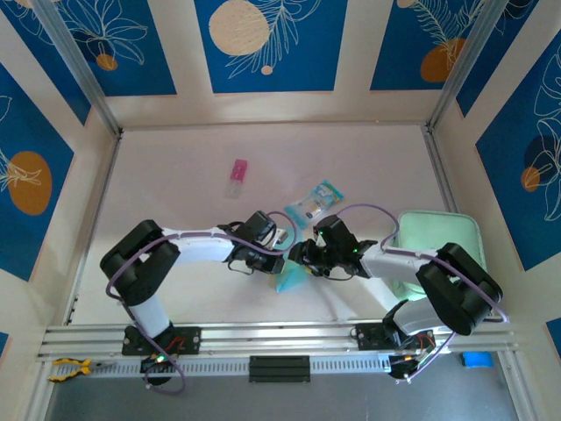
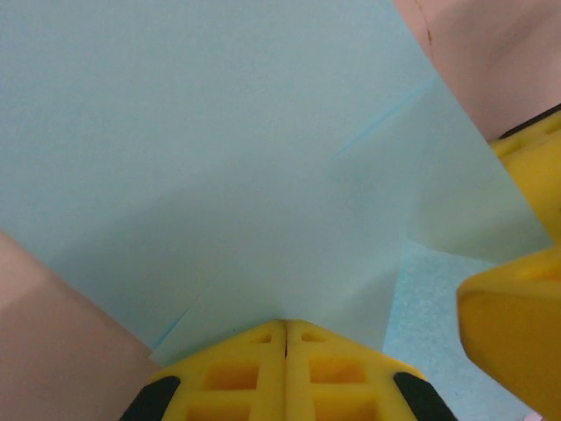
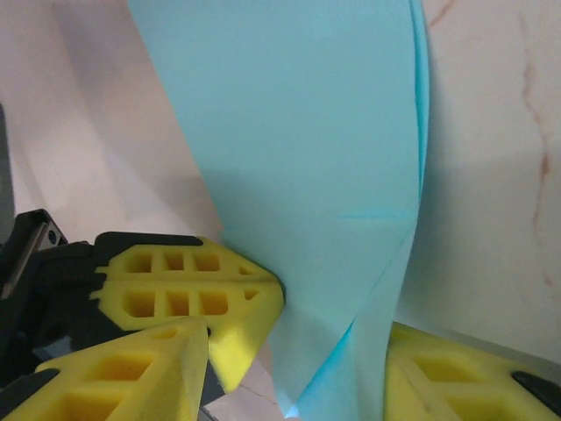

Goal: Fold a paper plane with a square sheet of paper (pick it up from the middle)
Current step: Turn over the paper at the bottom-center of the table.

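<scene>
The square sheet of paper (image 1: 289,281), light blue and folded narrow with creases, stands up off the table between both grippers. My left gripper (image 1: 274,260) is shut on its edge; in the left wrist view the yellow pads (image 2: 285,328) meet with the paper (image 2: 219,175) pinched at their tips. My right gripper (image 1: 300,256) is open. In the right wrist view its fingers (image 3: 131,373) stand apart on either side of the folded paper (image 3: 307,158), and the left gripper's shut fingers (image 3: 193,289) hold the paper's left edge.
A teal-and-clear packet (image 1: 314,203) lies just behind the grippers and a small pink item (image 1: 237,174) farther back. A pale mint-green pad (image 1: 443,241) sits under the right arm. Walls close in the table (image 1: 175,175) on three sides.
</scene>
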